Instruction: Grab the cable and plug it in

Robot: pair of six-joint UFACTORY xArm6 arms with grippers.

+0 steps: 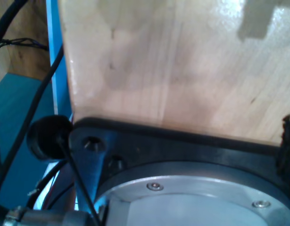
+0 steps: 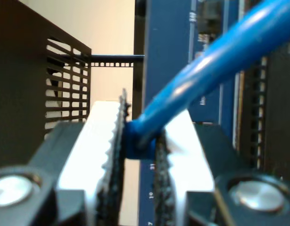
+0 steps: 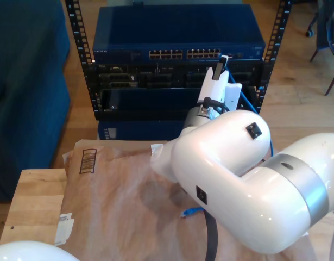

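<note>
My second gripper (image 2: 137, 141) is shut on the bright-blue cable (image 2: 220, 56), just behind its plug, with the toothed pads (image 2: 117, 141) pressed against both sides. In the exterior view this gripper (image 3: 223, 61) is raised to the port row of the dark blue switch (image 3: 177, 32), near its right end. From there the cable (image 3: 246, 102) drops down behind the arm, and its other plug (image 3: 193, 211) lies on the brown paper. My first gripper (image 1: 145, 155) stands open over the arm base, a toothed pad (image 1: 289, 146) at the frame's edge, holding nothing.
The rack (image 3: 177, 81) holds black units under the switch, between perforated rails (image 3: 80, 60). A wooden table (image 3: 33, 201) carries crumpled brown paper (image 3: 118, 196). The big white arm (image 3: 237, 185) covers the exterior view's lower right. Black robot cables (image 1: 36, 103) hang beside the table edge. A chair (image 3: 327, 38) stands at the exterior view's far right.
</note>
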